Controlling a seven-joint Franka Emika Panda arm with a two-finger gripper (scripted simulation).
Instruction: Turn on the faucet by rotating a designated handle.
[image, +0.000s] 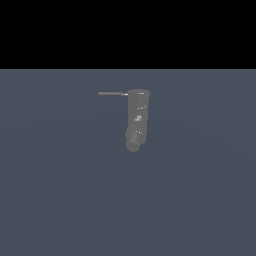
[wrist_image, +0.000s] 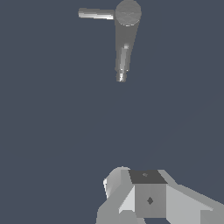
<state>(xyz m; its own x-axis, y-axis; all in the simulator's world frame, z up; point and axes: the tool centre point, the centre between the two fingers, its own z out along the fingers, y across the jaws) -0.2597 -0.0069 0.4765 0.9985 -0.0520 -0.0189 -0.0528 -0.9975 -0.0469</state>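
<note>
My hand (wrist_image: 144, 197), a pale grey-and-white blocky mass with a dark top face, shows only in the wrist view, at the edge of the frame. I see its body and one rounded white part beside it, but not the fingertips clearly; I cannot tell whether the fingers are spread or pressed together. It holds nothing that I can see and touches nothing.

Well apart from my hand stands the small dull-grey cylindrical faucet (wrist_image: 126, 35), seen from above in the wrist view: a round cap with the spout reaching down from it toward my hand. In the exterior view the faucet (image: 137, 117) is an upright column with a bent rounded spout end low down and tiny white glints along its side.

The thin straight grey rod handle (wrist_image: 96, 14) sticks sideways from the faucet's top. In the exterior view the handle (image: 112, 93) lies level, pointing to the exterior view's left.

All rests on a flat slate-blue floor (image: 60, 200); the exterior view shows no part of my arm.
</note>
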